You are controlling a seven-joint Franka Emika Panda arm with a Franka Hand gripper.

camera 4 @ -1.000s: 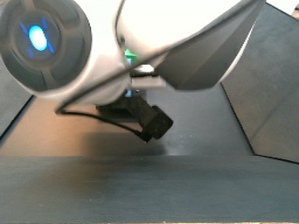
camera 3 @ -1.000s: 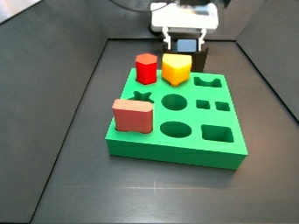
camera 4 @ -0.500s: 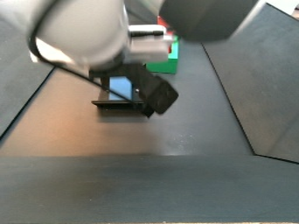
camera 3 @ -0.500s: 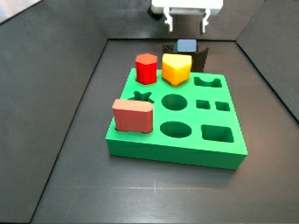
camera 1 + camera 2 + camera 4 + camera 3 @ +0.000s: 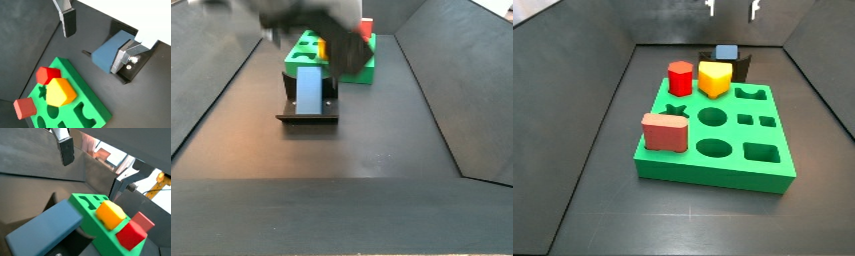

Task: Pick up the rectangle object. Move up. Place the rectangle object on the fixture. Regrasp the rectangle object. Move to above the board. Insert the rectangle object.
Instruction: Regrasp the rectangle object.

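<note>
The steel-blue rectangle object (image 5: 726, 52) lies on the black fixture (image 5: 742, 68) behind the green board (image 5: 727, 170), and nothing grips it. Another side view shows the rectangle object (image 5: 309, 88) lying lengthwise across the fixture (image 5: 307, 119). My gripper (image 5: 735, 8) is high above it, with only the fingertips in view. In both wrist views the gripper (image 5: 98, 40) is open, and the rectangle object (image 5: 110, 52) sits well below, near one of the fingers (image 5: 125, 56). The gripper (image 5: 95, 168) has nothing between its pads.
On the board stand a red hexagonal peg (image 5: 680, 77), a yellow peg (image 5: 714, 78) and a salmon-pink block (image 5: 665, 131). Several cut-out holes at its near and right side are unfilled. Dark sloping walls (image 5: 593, 110) enclose the floor.
The gripper has risen straight up. The block stays on the fixture.
</note>
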